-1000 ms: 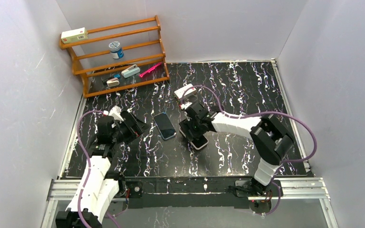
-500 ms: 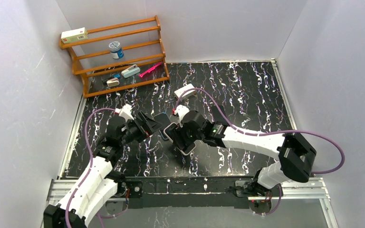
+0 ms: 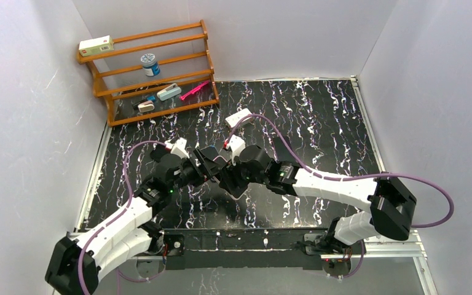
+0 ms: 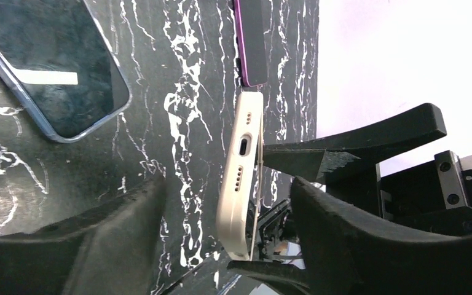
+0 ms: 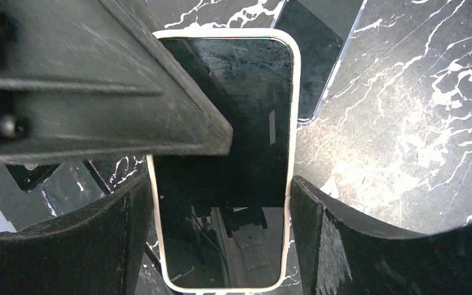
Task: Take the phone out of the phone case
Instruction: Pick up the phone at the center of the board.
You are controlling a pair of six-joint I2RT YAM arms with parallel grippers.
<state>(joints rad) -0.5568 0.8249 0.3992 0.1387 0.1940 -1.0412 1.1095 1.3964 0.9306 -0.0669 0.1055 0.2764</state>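
- The black left fingers (image 4: 110, 239) stand apart and straddle the cased phone. One faces its cream back with a clear gap. The other crosses over the screen, and I cannot tell whether it touches.
- Past the tip of the outer left finger, a blue-rimmed dark-screened phone (image 4: 55, 67) lies flat on the black, white-veined marble-pattern tabletop (image 4: 178, 92).
- Between the left fingers, the cream-coloured phone case with rounded corners (image 4: 236, 203) stands on edge above the tabletop, its port end towards the left wrist camera.
- The black glass-fronted rectangular phone (image 5: 258, 104) sits fully inside that case.
- Beyond the case, away from the left fingertips, a thin dark device with a magenta edge (image 4: 252, 43) lies on the tabletop.
- The black right fingers (image 5: 356, 246) are clamped on the case's two long sides and hold the cased phone up.
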